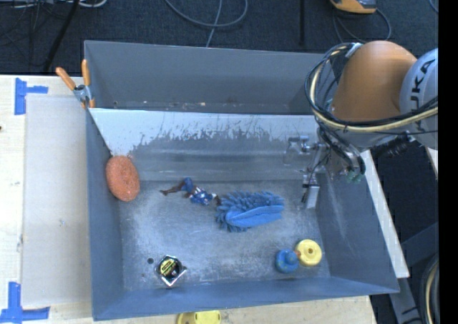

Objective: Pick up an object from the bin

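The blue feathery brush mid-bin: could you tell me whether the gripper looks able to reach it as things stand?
Probably yes. The gripper hangs just beside the brush, on the view's right, with only bare bin floor between them, and nothing lies on top of the brush.

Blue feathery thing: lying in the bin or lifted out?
In the bin. The blue feathery thing lies flat on the floor near the middle, apart from the gripper to its right.

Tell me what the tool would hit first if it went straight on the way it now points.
The tool points down, so it would probably meet the bare bin floor first, just right of the blue feathery thing. Depth is hard to judge from this angle, so it might brush that thing's right tip.
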Motion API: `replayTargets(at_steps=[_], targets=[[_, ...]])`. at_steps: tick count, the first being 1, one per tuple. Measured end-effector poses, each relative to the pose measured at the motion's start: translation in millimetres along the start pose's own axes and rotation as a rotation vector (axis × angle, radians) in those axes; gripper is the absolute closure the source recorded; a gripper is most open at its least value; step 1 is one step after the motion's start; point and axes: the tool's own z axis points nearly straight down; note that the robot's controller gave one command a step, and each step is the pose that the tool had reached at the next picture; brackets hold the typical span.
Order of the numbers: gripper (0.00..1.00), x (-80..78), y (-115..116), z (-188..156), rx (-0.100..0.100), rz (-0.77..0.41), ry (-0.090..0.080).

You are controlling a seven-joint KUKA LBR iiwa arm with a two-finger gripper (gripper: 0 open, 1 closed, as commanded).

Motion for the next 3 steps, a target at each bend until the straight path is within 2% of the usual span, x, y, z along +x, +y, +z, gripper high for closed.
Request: replayTargets(at_steps=[1,2,3], targets=[[0.00,-1.1,0.3,-4.8,0.001,-0.001,-0.007],[0.00,-12.7,19.4,41.5,0.002,-0.025,-0.015],[0.00,-12.4,25.4,58.1,0.001,-0.032,-0.013]])
